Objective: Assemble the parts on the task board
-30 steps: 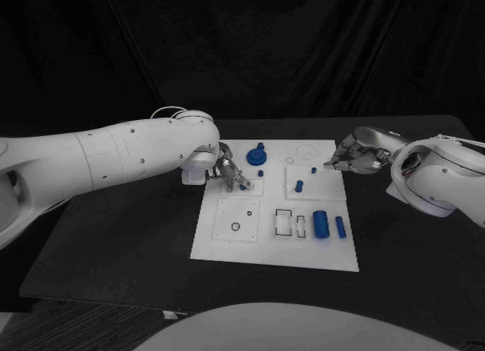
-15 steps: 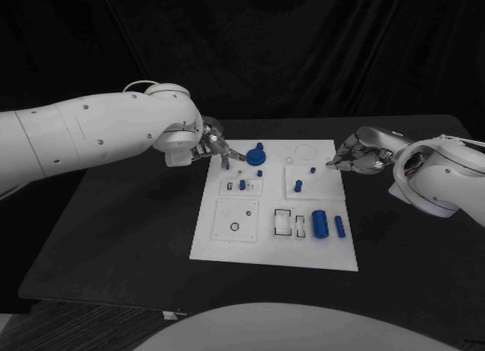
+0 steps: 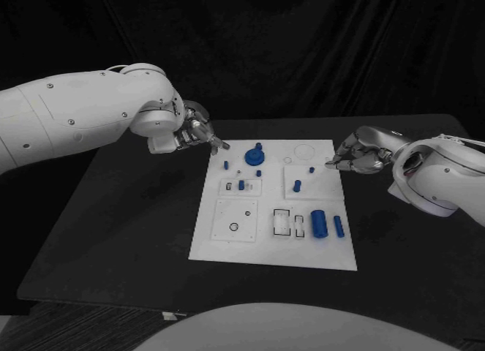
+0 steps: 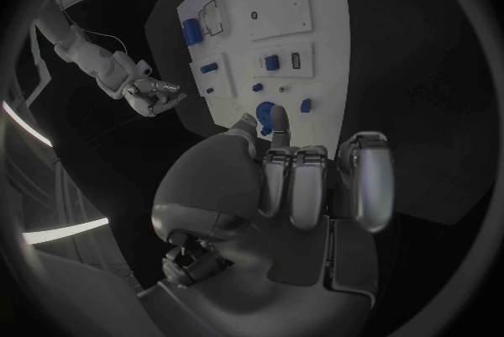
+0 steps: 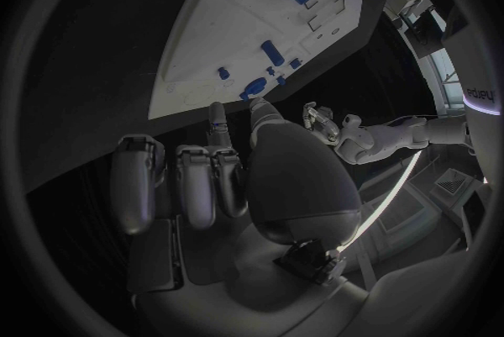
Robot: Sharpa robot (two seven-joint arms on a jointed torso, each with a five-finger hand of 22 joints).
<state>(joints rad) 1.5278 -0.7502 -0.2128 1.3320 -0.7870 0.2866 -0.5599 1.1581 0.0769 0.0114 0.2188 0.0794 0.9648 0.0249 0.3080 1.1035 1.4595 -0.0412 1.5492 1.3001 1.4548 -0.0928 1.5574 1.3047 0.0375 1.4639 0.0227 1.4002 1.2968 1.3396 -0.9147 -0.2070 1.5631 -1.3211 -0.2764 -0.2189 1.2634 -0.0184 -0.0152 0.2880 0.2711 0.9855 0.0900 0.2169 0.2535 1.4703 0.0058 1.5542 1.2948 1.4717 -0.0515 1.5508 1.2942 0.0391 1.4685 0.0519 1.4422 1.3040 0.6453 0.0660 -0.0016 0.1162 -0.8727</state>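
The white task board lies in the middle of the black table. On it are a round blue part near the far edge, several small blue pegs such as one at the far left, and a large blue cylinder beside a slimmer one. My left hand hovers off the board's far left corner, fingers curled, holding nothing I can see. In the left wrist view its fingers curl above the board. My right hand sits at the board's right edge, fingers curled, apparently empty.
Black table surrounds the board on every side, with wide room on the left and the right. Rectangular and round sockets mark the board's near half. A dark curtain closes off the back.
My left hand has lifted off the board's left middle and drawn back toward the far left, uncovering small pegs there. The right hand has stayed put.
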